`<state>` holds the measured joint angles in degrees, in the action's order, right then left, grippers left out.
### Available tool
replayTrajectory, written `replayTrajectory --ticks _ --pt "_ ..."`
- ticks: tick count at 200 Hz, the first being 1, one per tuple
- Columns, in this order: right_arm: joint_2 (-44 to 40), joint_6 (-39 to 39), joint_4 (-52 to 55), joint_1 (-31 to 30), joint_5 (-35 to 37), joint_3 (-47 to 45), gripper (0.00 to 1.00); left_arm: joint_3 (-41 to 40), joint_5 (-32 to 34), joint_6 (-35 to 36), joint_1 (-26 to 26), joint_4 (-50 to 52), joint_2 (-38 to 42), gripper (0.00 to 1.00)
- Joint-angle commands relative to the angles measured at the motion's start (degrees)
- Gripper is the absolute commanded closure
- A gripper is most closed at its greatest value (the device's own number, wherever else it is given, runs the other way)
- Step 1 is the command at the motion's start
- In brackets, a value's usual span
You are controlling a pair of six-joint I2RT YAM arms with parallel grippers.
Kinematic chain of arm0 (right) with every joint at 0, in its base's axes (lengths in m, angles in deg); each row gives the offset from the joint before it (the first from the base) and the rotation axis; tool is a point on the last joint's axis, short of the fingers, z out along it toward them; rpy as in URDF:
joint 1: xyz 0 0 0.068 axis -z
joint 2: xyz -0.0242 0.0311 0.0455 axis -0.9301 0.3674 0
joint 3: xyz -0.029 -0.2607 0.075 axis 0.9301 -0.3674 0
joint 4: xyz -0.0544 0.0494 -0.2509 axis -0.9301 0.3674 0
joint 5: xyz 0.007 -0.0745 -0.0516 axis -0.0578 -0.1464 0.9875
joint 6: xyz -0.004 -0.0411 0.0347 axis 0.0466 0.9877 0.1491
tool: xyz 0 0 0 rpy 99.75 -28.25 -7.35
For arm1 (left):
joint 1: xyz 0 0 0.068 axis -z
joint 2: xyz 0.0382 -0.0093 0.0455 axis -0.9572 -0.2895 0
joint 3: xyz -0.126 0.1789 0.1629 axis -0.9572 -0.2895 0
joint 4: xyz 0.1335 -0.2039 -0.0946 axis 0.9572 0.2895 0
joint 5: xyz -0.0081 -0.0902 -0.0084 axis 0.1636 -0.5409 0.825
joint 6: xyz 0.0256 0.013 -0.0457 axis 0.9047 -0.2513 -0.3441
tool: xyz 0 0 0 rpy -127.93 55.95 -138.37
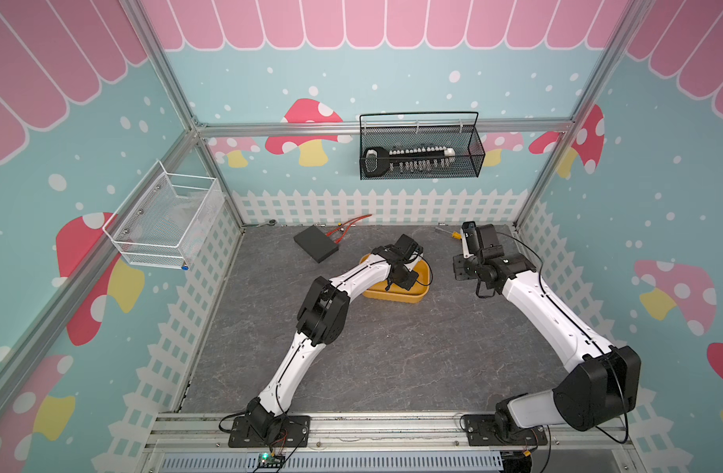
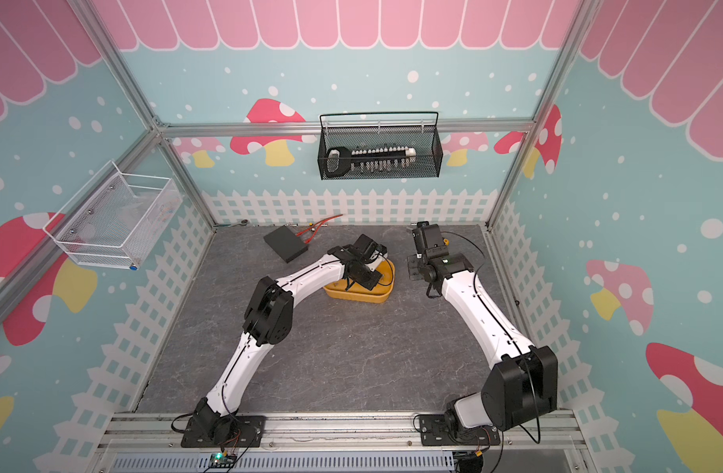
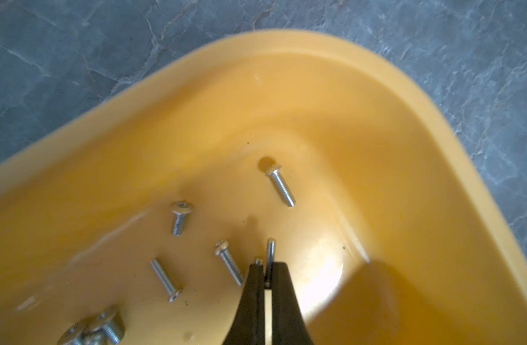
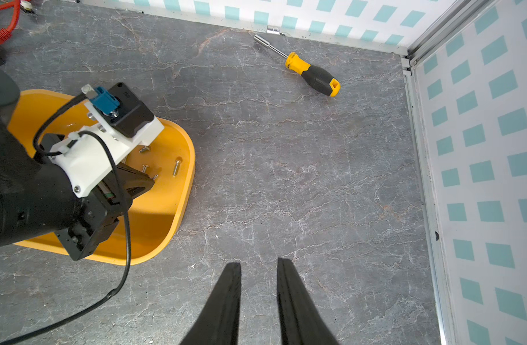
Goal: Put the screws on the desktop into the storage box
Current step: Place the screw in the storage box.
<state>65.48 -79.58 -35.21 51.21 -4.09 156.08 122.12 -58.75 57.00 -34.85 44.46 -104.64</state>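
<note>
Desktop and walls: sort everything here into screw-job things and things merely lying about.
Job in hand:
- screws lying in the storage box
- one screw pinched in the left hand
- desktop

Lying about:
- screwdriver
- black wire basket with bit set
- white wire basket
- flat black box
- red cable

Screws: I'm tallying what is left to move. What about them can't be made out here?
- Left wrist view: the screw heap is blurred and cut off by the frame edge, so it can't be counted.
- Same view: the held screw has one end hidden between the jaws of the shut left pincer.
- Both top views: the left arm covers much of the storage box; what lies inside is too small.
</note>
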Motion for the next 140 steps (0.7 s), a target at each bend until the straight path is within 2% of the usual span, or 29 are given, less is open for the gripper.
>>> replayTrajectory --ticks 1,16,34,62,84,109,140 --pt "-0.1 -0.52 -0.54 0.4 0.31 -0.32 0.73 1.69 -0.78 -0.07 0.16 1.21 -2.08 1.0" --pt "-0.09 -0.38 -0.58 0.41 0.28 -0.3 0.73 1.77 -0.77 -0.15 0.19 1.24 -2.06 0.99" --pt "-0.16 -0.38 -0.55 0.58 0.29 -0.22 0.73 1.77 -0.32 -0.16 0.18 1.25 -1.63 0.9" --pt "-0.19 -0.29 -0.54 0.69 0.26 0.04 0.72 1.69 0.58 -0.28 0.17 1.23 0.18 0.84" --pt "-0.41 -0.38 -0.57 0.84 0.39 0.31 0.73 1.91 1.33 -0.01 0.17 1.19 2.46 0.79" --pt "-0.92 -0.47 -0.54 0.79 0.45 0.4 0.73 1.7 3.02 0.41 0.29 1.17 5.55 0.67" --pt "-1.62 -0.75 -0.58 0.8 0.63 0.79 0.71 1.26 5.3 0.54 0.29 1.17 9.7 0.6"
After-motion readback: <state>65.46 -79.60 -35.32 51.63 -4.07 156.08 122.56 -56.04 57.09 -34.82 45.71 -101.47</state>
